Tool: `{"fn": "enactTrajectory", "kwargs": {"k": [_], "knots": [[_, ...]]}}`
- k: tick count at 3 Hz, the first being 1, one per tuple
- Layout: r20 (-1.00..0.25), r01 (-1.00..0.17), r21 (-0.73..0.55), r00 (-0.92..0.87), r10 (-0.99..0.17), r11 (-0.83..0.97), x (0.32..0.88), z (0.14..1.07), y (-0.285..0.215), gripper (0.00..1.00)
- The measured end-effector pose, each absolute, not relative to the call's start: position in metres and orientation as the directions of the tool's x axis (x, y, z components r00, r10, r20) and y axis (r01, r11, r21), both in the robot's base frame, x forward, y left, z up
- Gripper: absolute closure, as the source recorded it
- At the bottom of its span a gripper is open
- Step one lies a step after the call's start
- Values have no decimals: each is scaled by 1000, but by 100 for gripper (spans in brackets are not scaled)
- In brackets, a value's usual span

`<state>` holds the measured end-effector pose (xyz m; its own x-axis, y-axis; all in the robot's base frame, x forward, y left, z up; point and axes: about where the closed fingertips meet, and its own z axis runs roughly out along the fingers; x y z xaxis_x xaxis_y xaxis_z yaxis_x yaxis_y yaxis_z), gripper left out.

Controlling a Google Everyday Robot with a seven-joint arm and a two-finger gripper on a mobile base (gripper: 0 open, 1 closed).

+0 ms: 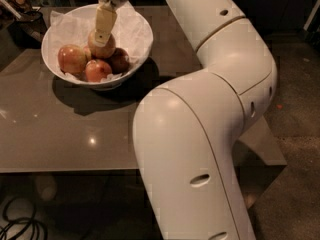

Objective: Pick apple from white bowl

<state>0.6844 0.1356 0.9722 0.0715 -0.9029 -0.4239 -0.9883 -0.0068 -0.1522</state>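
The white bowl point(146, 45), lined with crumpled white tissue, stands on the far left part of the grey table point(60, 129). Several apples lie in it. The palest apple point(109, 49), yellow-gold with a faint blush, sits at the middle back of the pile. My gripper point(101, 40) reaches down at a tilt into the bowl from above and is right at this pale apple, covering part of its front. A red apple point(71, 59) lies to the left, another point(97, 70) in front, and a darker one point(120, 60) to the right.
My large white arm point(210, 109) fills the right and middle of the view and hides the table's right side. Dark objects point(22, 11) sit at the table's far left corner. Cables point(20, 224) lie on the floor below the table's front edge.
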Motion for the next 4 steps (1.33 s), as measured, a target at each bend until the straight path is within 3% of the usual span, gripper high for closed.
{"fn": "enactTrajectory", "kwargs": {"k": [4], "knots": [[-442,-999,-49,32,-896,-11,682,936,147,42]]}}
